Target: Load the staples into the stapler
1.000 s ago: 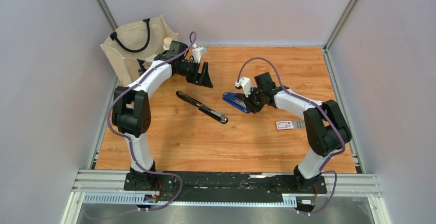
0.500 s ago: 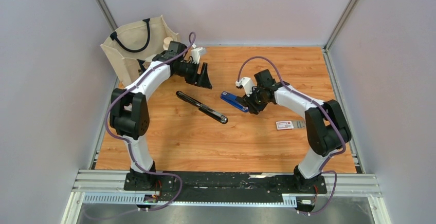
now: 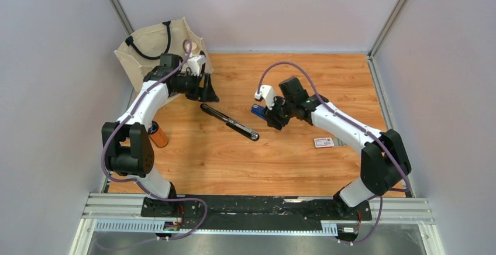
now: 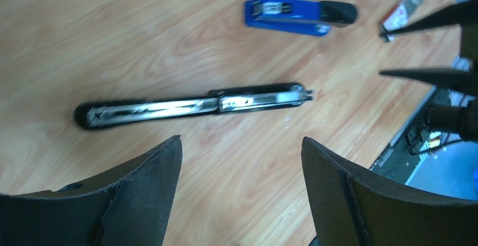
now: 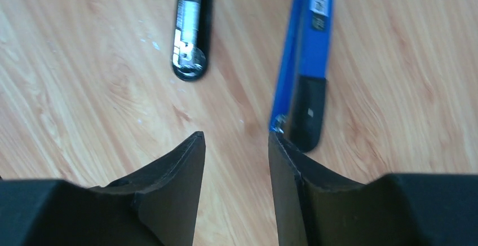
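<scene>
End effector of right arm (image 5: 235, 136) hovers beside blue stapler (image 5: 307, 60).

A cream canvas bag (image 3: 139, 56) with dark handles stands at the far left corner of the wooden table (image 3: 292, 167). An orange cylinder (image 3: 157, 136) with a dark cap sits near its left edge.

Premises: a robot test cell in a laboratory, not a lived-in room. A wood-grain counter (image 3: 292, 167) is closed in on three sides by plain pale panels (image 3: 52, 91) set in aluminium posts (image 3: 396, 10). Two robot arms, left (image 3: 146, 100) and right (image 3: 345, 125), are bolted to a metal rail (image 3: 403, 213) at the near edge. Purple cables (image 3: 292, 63) run along them.
</scene>
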Controlling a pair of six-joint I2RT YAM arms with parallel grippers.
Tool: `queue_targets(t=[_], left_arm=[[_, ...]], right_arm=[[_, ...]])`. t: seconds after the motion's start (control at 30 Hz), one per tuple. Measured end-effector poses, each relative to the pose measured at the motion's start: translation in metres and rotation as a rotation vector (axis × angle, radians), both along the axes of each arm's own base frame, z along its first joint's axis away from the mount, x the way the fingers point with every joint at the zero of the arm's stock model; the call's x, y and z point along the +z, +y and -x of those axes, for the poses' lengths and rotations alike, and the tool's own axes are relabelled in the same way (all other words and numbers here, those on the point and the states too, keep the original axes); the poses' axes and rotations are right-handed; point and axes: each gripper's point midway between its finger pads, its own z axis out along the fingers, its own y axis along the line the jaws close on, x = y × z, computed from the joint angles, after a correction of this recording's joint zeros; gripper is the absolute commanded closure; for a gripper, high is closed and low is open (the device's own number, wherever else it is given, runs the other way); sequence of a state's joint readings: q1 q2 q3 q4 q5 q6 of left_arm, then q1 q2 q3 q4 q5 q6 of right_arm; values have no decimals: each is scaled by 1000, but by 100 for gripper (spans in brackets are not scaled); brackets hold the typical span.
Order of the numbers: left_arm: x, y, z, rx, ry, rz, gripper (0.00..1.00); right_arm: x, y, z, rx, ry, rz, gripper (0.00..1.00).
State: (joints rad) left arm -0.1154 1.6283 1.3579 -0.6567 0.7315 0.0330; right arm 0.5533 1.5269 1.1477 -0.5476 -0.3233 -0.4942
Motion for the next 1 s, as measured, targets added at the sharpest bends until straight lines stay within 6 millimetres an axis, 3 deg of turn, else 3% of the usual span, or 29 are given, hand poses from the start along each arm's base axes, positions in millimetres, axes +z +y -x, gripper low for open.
queue_targets(t=[0.2, 0.3, 0.53, 0.83, 1.0], left_arm=[[-40, 55, 4, 147, 106, -17, 14], [-45, 67, 2, 174, 115, -21, 14], [-51, 72, -1, 180, 118, -25, 14], [-68, 76, -9, 190, 143, -28, 14], [-66, 78, -13, 194, 135, -30, 14]], right_arm=[[-32, 50, 18, 112, 53, 18, 51], [-49, 64, 19, 126, 84, 34, 52], [-61, 79, 21, 139, 93, 54, 56], [-72, 86, 18, 133, 68, 104, 74], [-74, 86, 14, 120, 53, 115, 72]])
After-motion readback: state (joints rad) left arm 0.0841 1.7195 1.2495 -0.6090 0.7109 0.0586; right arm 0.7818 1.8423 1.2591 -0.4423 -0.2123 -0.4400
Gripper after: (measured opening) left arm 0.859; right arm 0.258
